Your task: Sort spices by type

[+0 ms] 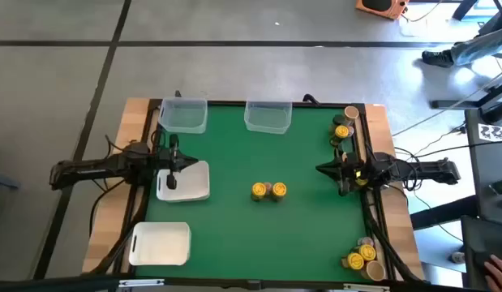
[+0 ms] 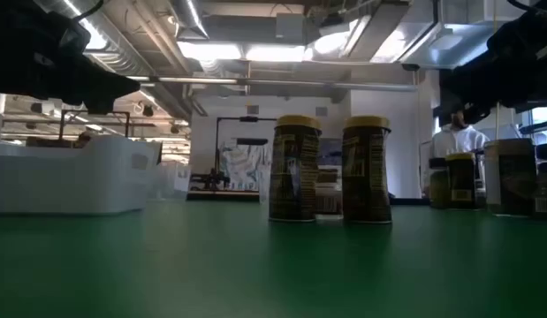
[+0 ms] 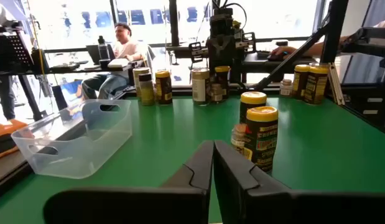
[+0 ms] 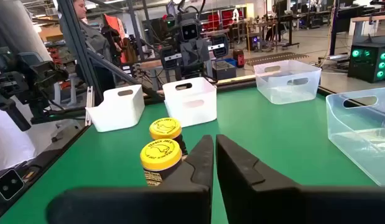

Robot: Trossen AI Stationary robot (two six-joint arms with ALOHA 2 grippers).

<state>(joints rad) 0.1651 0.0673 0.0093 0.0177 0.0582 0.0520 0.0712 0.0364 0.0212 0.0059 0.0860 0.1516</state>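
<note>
Three spice jars stand upright mid-table: two with yellow lids [image 1: 259, 191] [image 1: 280, 191] and a smaller grey-pink-lidded one [image 1: 269, 188] between them. They also show in the left wrist view [image 3: 262, 138], the right wrist view [image 4: 161, 158] and the low view [image 2: 295, 168]. More jars stand along the table's right edge, far [image 1: 342, 130] and near [image 1: 361, 258]. My left gripper [image 1: 182, 165] is shut and empty over the farther white tray [image 1: 194, 188] at the left. My right gripper [image 1: 323, 169] is shut and empty at the right, pointing at the middle jars.
Two clear plastic tubs [image 1: 184, 114] [image 1: 268, 116] stand at the far edge. A second white tray [image 1: 160, 243] sits at the near left. Bare green table [image 1: 259, 243] lies around the middle jars. People sit in the room beyond the table [image 3: 125, 38].
</note>
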